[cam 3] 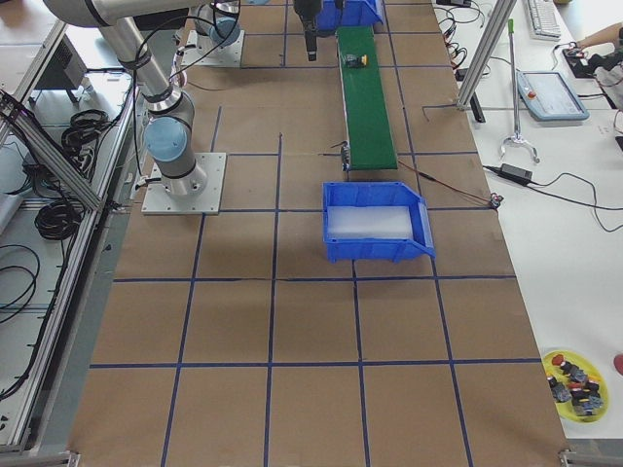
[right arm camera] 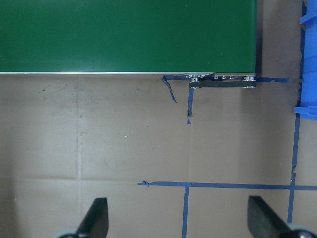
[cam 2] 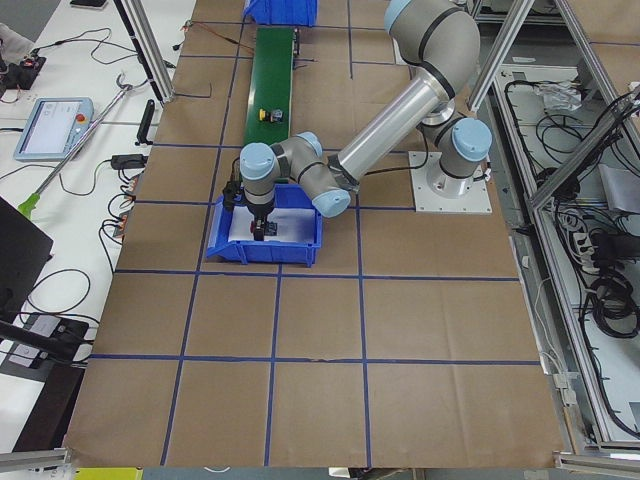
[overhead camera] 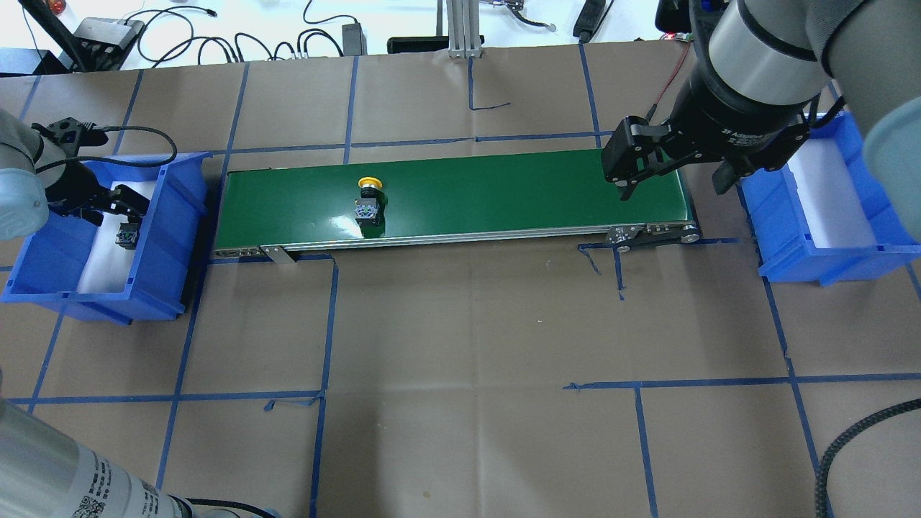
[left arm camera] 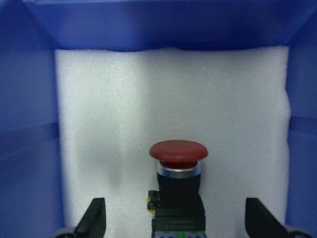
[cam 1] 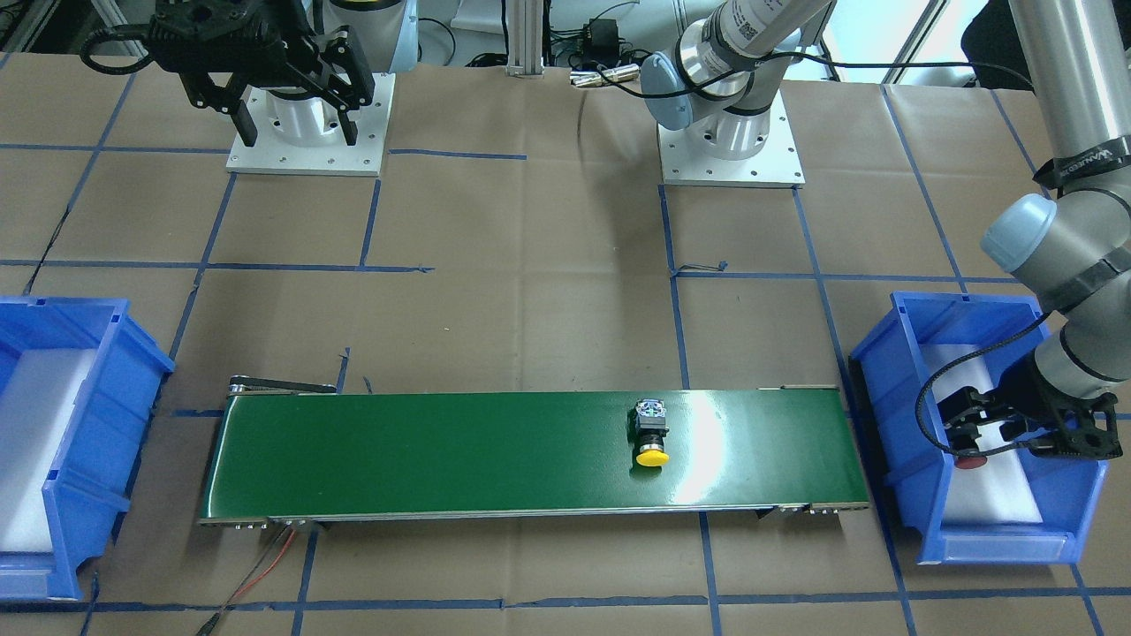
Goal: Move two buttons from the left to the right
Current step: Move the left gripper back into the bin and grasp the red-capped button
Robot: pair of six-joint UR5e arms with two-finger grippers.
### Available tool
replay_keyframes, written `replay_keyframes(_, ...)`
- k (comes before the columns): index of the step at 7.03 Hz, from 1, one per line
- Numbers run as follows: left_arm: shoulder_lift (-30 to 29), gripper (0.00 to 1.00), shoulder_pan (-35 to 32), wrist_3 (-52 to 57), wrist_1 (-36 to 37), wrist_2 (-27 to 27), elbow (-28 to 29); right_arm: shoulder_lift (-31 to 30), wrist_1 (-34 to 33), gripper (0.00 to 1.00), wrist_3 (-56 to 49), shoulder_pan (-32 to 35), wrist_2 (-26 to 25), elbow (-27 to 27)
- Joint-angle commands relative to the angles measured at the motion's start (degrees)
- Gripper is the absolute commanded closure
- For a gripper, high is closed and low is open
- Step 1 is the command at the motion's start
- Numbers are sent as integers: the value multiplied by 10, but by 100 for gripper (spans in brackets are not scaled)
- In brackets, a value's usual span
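The red-capped button (left arm camera: pixel 178 151) lies on white foam in the left blue bin (overhead camera: pixel 170 237), cap towards the bin's far wall. My left gripper (left arm camera: pixel 176 215) is down in that bin (cam 1: pixel 894 380), open, its fingers (left arm camera: pixel 96 218) on either side of the button's black body and apart from it. It also shows in the front view (cam 1: pixel 967 435), with the red cap (cam 1: pixel 973 460) below it. The yellow-capped button (overhead camera: pixel 369 199) lies on the green conveyor belt (overhead camera: pixel 504 194), left of its middle. My right gripper (overhead camera: pixel 673 183) is open and empty, high over the paper behind the belt.
The right blue bin (overhead camera: pixel 784 237) with white foam stands past the belt's right end. Brown paper with blue tape lines covers the table. The arm bases (cam 1: pixel 732 146) stand behind the belt. A yellow dish of spare parts (cam 3: pixel 576 381) sits far off.
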Motion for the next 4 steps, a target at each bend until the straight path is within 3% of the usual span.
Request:
replay_keyframes(1, -4, 8, 0, 0, 5, 0, -5, 0, 0, 0, 0, 0, 0, 0)
replay_keyframes(2, -5, 29, 0, -2, 5, 0, -5, 0, -3, 0, 0, 0, 1, 0)
replay_keyframes(4, -5, 61, 0, -13, 5, 0, -4, 0, -1, 0, 0, 1, 0, -1)
